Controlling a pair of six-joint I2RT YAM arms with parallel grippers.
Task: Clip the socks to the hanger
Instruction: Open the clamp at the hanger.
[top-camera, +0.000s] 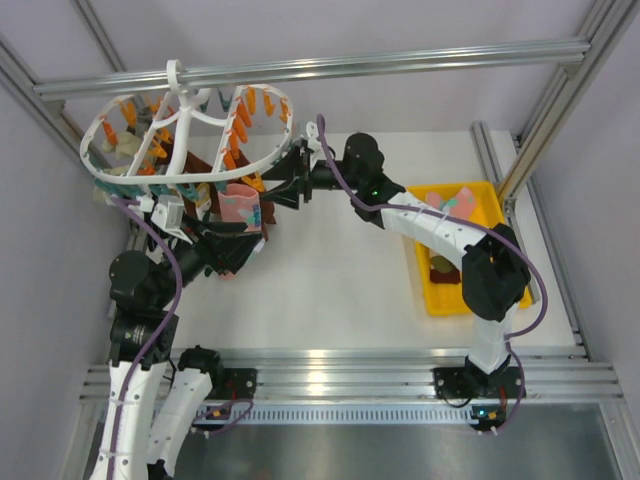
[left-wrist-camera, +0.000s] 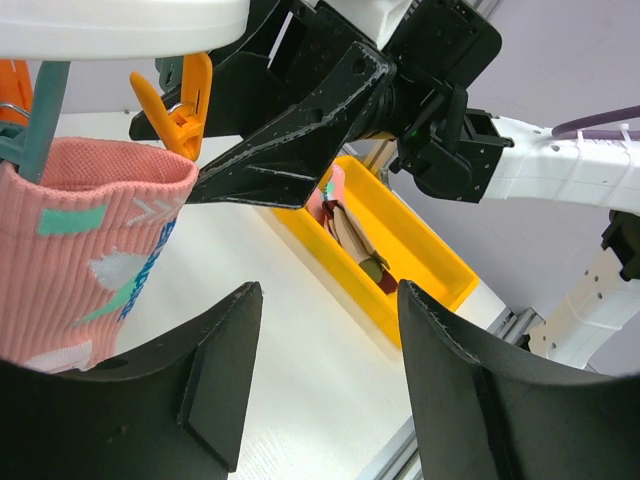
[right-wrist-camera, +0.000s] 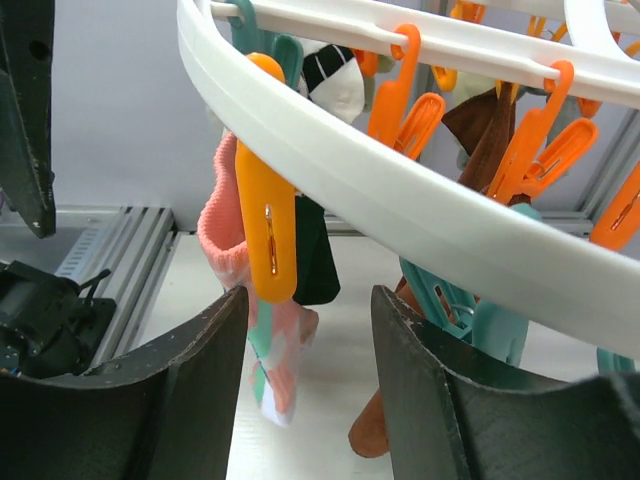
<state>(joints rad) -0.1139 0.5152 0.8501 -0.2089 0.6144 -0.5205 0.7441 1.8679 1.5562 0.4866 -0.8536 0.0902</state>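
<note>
Far left under the aluminium rail (top-camera: 350, 62): hanger (top-camera: 190, 130), white plastic ring, curved spokes, orange and teal clips dangling. Pink sock (left-wrist-camera: 80, 250) on ring's near-right edge, ribbed knit, mint patches, cuff pinched by teal clip (left-wrist-camera: 40, 110); toe cut off in left wrist view. Left gripper (left-wrist-camera: 325, 300) just below it, jaws wide, nothing between. Right gripper (right-wrist-camera: 310, 300) jaws wide too, orange clip (right-wrist-camera: 265, 230) hanging just above the gap; contact hard to call. Brown sock (right-wrist-camera: 490, 140) and dark sock (right-wrist-camera: 315, 260) behind the rim, largely hidden. Loose socks (left-wrist-camera: 350, 235) in yellow tray (top-camera: 480, 195) at right, partly covered by right arm.
</note>
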